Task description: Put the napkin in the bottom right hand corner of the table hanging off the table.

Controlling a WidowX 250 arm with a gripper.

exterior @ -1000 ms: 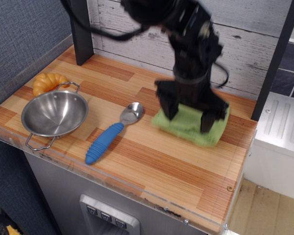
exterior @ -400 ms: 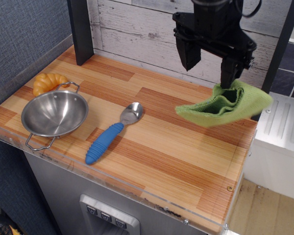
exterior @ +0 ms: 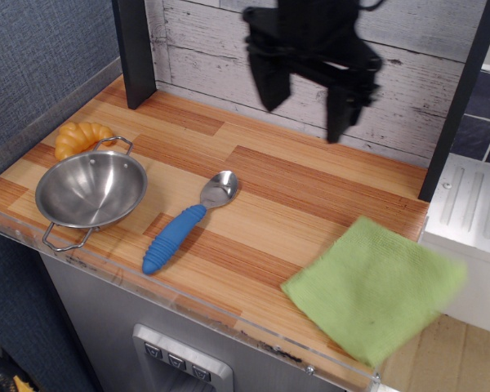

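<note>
The light lime-green napkin [exterior: 374, 288] lies spread flat at the near right corner of the wood plank table [exterior: 253, 237]. Its right part reaches past the table's right edge and is blurred there. My black gripper [exterior: 305, 104] is high above the back of the table, well away from the napkin. Its two fingers [exterior: 340, 106] stand apart and hold nothing.
A steel bowl [exterior: 91, 190] sits at the left with an orange croissant-shaped toy [exterior: 80, 136] behind it. A spoon with a blue handle [exterior: 186, 221] lies mid-table. A dark post [exterior: 133, 51] stands at the back left. A white unit [exterior: 474, 212] is to the right.
The gripper lifted the napkin off the back right of the table, then let it go. The napkin now lies at the near right corner, and the gripper has moved up and left, empty.
</note>
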